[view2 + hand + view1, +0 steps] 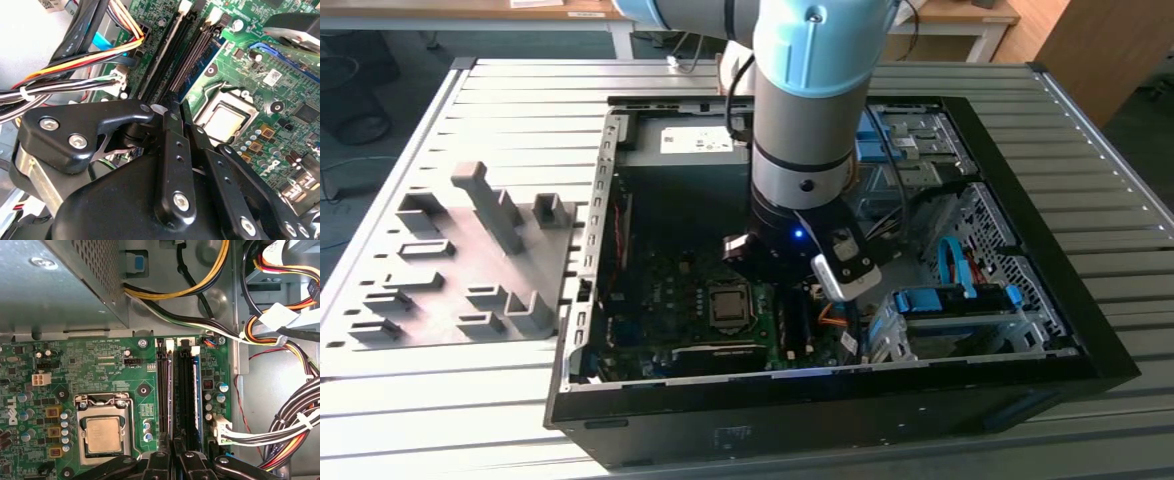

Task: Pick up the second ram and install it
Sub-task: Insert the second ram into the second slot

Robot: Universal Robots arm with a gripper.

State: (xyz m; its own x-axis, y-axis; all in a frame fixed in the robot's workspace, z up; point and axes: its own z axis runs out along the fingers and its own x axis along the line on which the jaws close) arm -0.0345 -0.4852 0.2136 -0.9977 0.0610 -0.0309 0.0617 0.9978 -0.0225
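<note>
Exterior view: arm (807,110) reaches straight down into the open computer case (1067,330), which lies on a slatted metal table (520,90). The gripper (781,288) is low over the motherboard (667,300), just on the exterior view's right of the CPU socket (727,305). Its fingertips are hidden behind its own body from this side. A grey fixture tray (454,260) lies on the table to the exterior view's left of the case, well apart from the gripper.

Second wrist view: gripper (177,114) fills the foreground, jaws drawn narrow. A thin dark strip, seen edge-on, sits between the fingers (170,135); this looks to be the second ram (184,111), pinched and upright. It lines up lengthwise with the black memory slots (167,50) beyond it. Whether its lower edge touches a slot cannot be told. CPU socket (225,120) lies beside the slots; bundled cables (75,60) run on the slots' other side.

First wrist view: gripper (173,457) sits directly over the near end of the memory slots (175,390). CPU socket (102,432) is just beside them. A blue strip (196,390) runs along the slot bank's side away from the socket; whether it is a seated stick cannot be told. Cables (295,425) lie beyond the board edge.
</note>
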